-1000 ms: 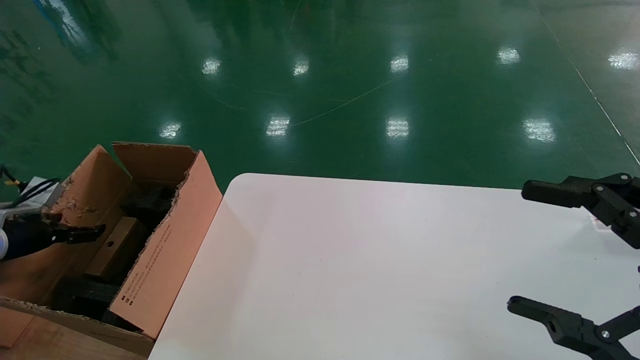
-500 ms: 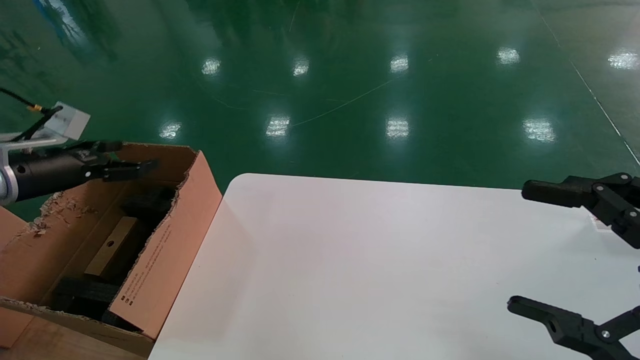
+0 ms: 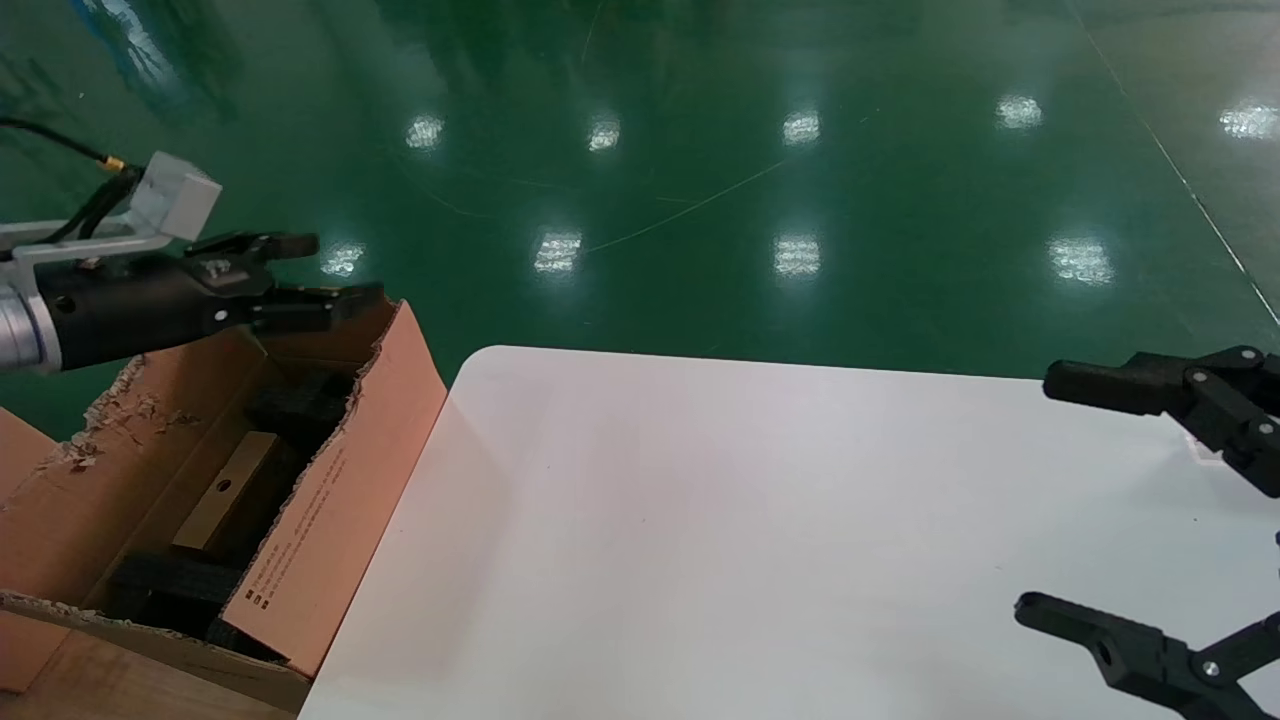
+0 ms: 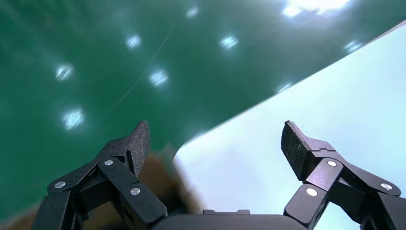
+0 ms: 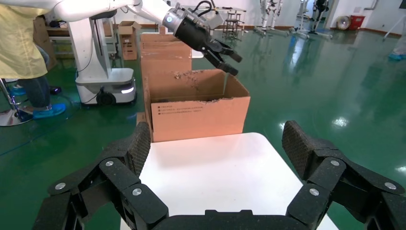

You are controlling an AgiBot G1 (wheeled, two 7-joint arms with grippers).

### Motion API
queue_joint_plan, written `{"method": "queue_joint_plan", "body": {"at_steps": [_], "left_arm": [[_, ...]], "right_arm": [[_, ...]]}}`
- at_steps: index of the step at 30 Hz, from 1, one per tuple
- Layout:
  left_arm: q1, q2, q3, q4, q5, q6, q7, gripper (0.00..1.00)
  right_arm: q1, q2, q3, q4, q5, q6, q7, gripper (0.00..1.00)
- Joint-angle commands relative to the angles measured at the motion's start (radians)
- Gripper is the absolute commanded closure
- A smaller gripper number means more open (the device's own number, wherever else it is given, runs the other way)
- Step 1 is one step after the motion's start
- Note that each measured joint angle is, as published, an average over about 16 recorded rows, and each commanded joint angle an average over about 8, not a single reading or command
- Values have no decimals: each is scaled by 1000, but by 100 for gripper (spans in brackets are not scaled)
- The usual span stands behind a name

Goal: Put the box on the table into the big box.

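Observation:
The box (image 3: pixel 225 492), a small brown cuboid, lies inside the big box (image 3: pixel 320 520) on black foam padding (image 3: pixel 160 585). The big box stands off the left edge of the white table (image 3: pixel 700 520) with its ragged flaps up. My left gripper (image 3: pixel 340 270) hovers open and empty above the carton's far flap. The left wrist view shows its fingers spread (image 4: pixel 215 136) over the table corner (image 4: pixel 335 96). My right gripper (image 3: pixel 1035 492) stays open and empty over the table's right side. The right wrist view shows the right gripper (image 5: pixel 215 139), the carton (image 5: pixel 198 117) and the left gripper (image 5: pixel 225 57).
Shiny green floor (image 3: pixel 700 150) lies beyond the table's far edge. In the right wrist view, more cartons (image 5: pixel 165 50), a white robot base (image 5: pixel 103 86) and a person in yellow (image 5: pixel 21 43) stand behind the big box.
My left gripper has risen out of the big box, up and towards its far flap, with its fingers open. The small box stays inside. The right arm has not moved.

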Motion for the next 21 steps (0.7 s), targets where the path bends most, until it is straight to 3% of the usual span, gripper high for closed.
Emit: {"method": "queue_joint_plan", "body": {"at_steps": [1, 21], "left_arm": [[6, 3, -3, -16, -11, 9, 0, 0], [93, 65, -42, -244, -175, 125, -5, 0]], "right_arm": [[0, 0, 0, 0, 0, 0, 0, 0], [0, 0, 0, 0, 0, 0, 0, 0]]}}
